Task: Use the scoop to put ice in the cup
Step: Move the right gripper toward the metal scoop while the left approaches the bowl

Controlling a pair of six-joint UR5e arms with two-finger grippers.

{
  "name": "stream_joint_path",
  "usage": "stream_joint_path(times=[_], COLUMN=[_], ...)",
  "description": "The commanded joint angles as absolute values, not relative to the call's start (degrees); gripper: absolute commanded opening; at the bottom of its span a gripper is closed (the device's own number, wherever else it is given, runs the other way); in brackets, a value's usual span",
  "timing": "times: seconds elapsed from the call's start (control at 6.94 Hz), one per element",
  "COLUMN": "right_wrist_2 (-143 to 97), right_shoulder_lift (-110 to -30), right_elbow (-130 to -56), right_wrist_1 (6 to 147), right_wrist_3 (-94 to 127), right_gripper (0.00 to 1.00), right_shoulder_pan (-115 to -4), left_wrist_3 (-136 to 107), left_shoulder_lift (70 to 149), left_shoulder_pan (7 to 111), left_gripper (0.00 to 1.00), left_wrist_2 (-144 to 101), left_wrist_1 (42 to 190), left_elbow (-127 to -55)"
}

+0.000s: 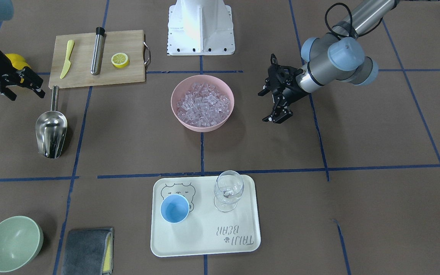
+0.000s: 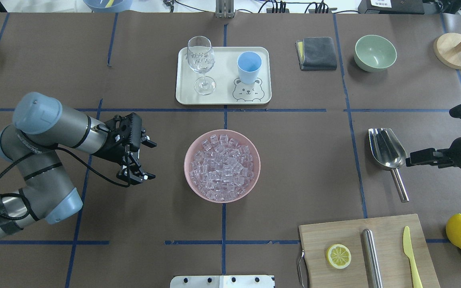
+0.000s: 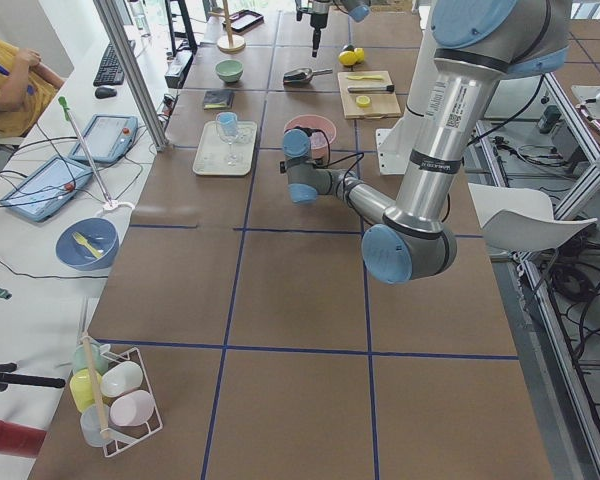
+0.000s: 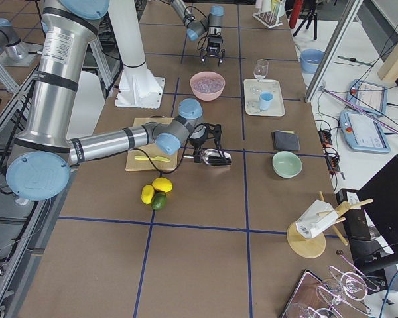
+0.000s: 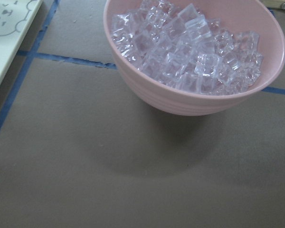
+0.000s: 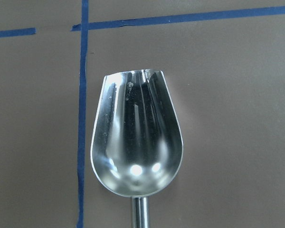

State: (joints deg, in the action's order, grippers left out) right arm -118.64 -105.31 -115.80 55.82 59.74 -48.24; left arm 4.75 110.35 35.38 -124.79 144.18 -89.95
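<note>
When reading the overhead view from left to right, meet first the left gripper (image 2: 150,160), jaws spread and empty, hanging just left of the pink bowl (image 2: 185,166) heaped with the ice (image 2: 222,168). Find past the bowl, toward the far edge, the cup (image 2: 249,66), upright and seemingly empty on the white tray (image 2: 224,64) beside a wine glass (image 2: 200,60). Move on to the scoop (image 2: 386,150), lying flat on the table well right of the bowl, trough up, untouched. Note its long axis: roughly near-to-far, mouth toward the far edge, thin handle pointing back toward the robot's side and a little rightward. End at the right gripper (image 1: 28,95), jaws parted, gripping nothing, poised just outboard of the scoop near where handle joins trough, seemingly above it rather than touching. Judge this much the nearer arm, with the pick-up not yet made. Expect a short shift inward and down, jaws set across the handle, not along it.
</note>
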Motion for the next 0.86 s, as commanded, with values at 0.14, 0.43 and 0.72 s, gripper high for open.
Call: stream_joint_path(times=[0.14,0.43,0.72], right_wrist_2=[-106.5,-97.0,-86.8], right_shoulder_lift=[-106.3,-108.8,-109.3], right_elbow=[-119.7,-119.6,-119.5], right_wrist_1=[54.1,53.1,53.0], right_wrist_3=[68.7,69.3,74.5], right_gripper=[1.00,1.00,1.00], right_shoulder_pan=[-39.5,-33.4,-25.3], left_wrist_3=[4.6,4.6,4.5], left_shoulder_lift=[113.1,113.6,113.6], left_shoulder_pan=[31.8,31.8,31.8], left_gripper=[1.00,1.00,1.00], left_wrist_2=[-119.2,-119.1,-119.1], left_wrist_1=[145.5,145.5,145.5], left_elbow=[-88.3,-88.0,-87.9])
